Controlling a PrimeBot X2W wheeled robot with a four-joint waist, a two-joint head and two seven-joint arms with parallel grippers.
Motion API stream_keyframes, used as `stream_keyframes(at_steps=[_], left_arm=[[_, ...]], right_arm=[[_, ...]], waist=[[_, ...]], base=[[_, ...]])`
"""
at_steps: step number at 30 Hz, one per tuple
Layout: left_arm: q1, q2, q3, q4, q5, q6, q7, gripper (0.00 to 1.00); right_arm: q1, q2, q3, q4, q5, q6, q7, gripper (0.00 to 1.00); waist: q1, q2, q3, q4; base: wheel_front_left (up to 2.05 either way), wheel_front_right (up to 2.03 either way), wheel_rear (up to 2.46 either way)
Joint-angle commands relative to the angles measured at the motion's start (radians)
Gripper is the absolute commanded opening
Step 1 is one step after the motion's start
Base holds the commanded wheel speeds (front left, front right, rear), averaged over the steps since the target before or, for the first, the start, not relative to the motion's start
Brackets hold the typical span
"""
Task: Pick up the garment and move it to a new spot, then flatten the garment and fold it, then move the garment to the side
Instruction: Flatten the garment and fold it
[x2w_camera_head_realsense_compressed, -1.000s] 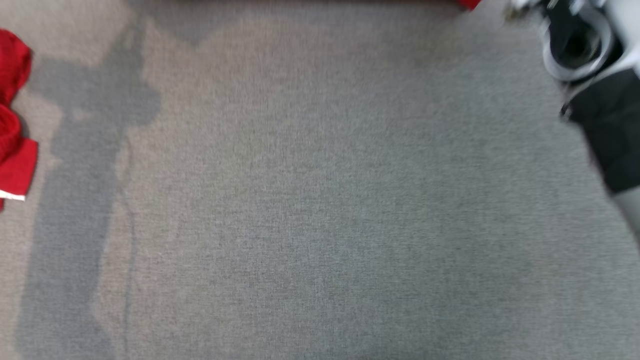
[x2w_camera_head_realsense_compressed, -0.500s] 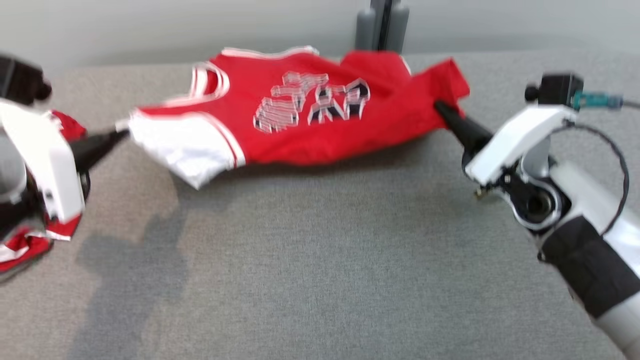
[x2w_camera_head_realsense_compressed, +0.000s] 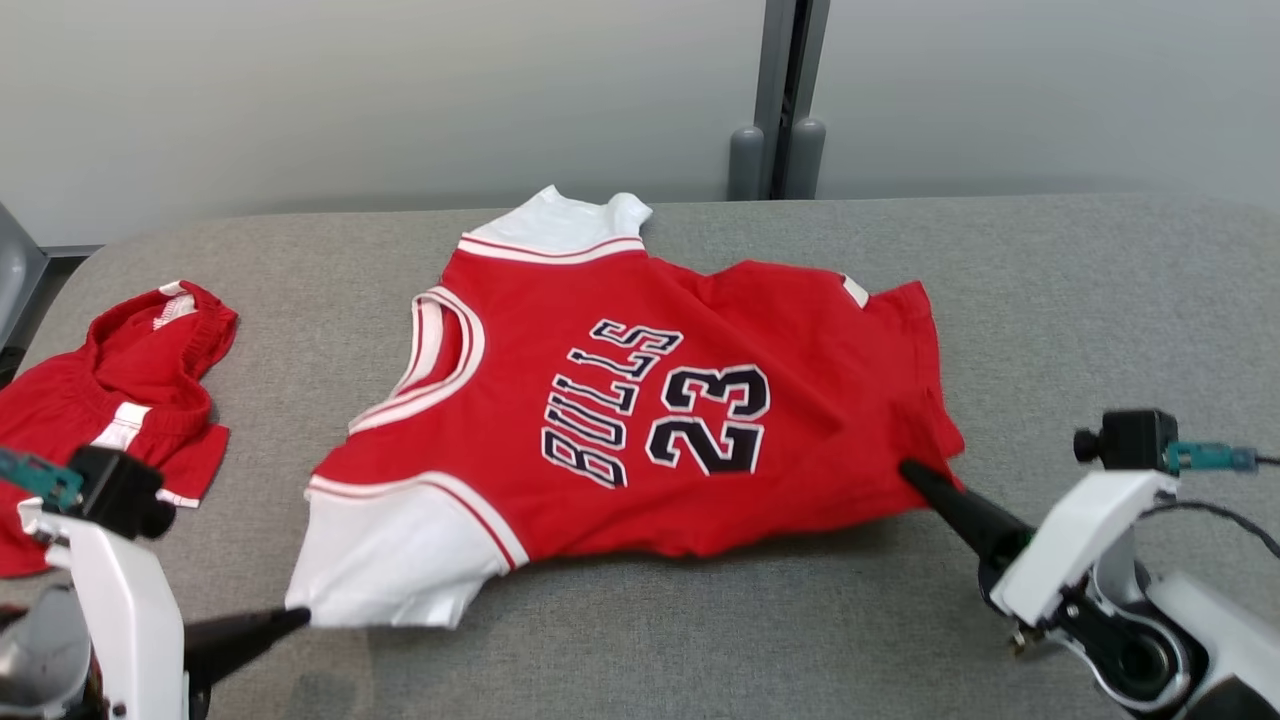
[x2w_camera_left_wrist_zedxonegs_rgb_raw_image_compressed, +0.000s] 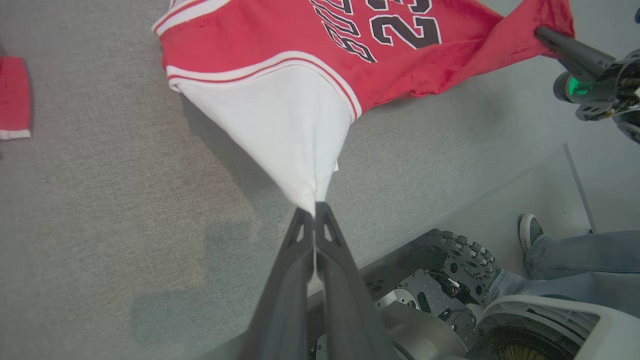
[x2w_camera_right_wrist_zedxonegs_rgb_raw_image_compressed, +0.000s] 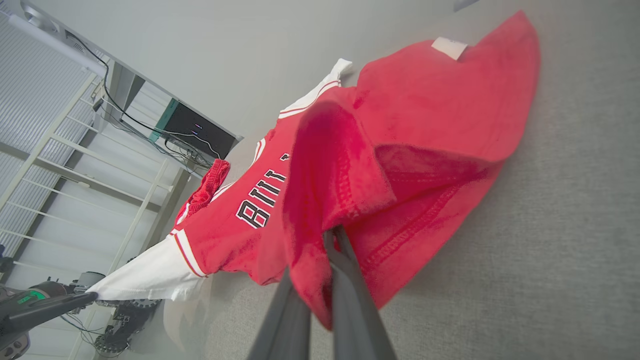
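Red-and-white basketball jersey (x2w_camera_head_realsense_compressed: 700, 480) is laid out on the grey fabric bench (x2w_camera_head_realsense_compressed: 1050, 300), long axis strung left-to-right: white sleeve tip (x2w_camera_left_wrist_zedxonegs_rgb_raw_image_compressed: 306, 192) pinched tight in the left hand (x2w_camera_head_realsense_compressed: 292, 618), red hem corner (x2w_camera_head_realsense_compressed: 925, 455) clamped in the right hand (x2w_camera_head_realsense_compressed: 912, 473).

Red jersey (x2w_camera_head_realsense_compressed: 640, 420), white sleeves and trim, black "BULLS 23", print side up. Spread across middle of table (x2w_camera_head_realsense_compressed: 1100, 300), mostly flat, neck toward table's left end, hem toward right. Near white sleeve drawn to point, lifted off table. Near hem corner bunched, also lifted. Small white tag at far hem corner.
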Motion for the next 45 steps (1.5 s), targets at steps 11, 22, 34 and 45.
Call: stream_keyframes(at_steps=[11,22,34,45], left_arm=[[0.147,0.093,-0.034,-0.154,-0.079,0.023,-0.004,0.00],[0.154,0.110,-0.025,-0.198,-0.075,0.020,-0.010,0.00],[0.101,0.097,0.016,-0.185,-0.064,0.014,-0.012,0.00],[-0.012,0.044,0.087,-0.091,-0.102,-0.006,0.061,0.00]], right_arm=[[0.222,-0.191,-0.008,-0.219,0.095,0.003,0.065,0.00],[0.283,-0.273,0.002,-0.295,0.125,0.003,0.095,0.00],[0.255,-0.271,-0.007,-0.305,0.119,0.003,0.080,0.00],[0.197,-0.231,-0.026,-0.277,0.131,0.003,0.062,0.00]], waist=[[0.0001,-0.0001,0.021,0.001],[0.0001,-0.0001,0.064,-0.008],[0.0001,-0.0001,0.072,-0.013],[0.0001,-0.0001,0.096,-0.032]], base=[[0.00,0.00,0.00],[0.00,0.00,0.00],[0.00,0.00,0.00],[0.00,0.00,0.00]])
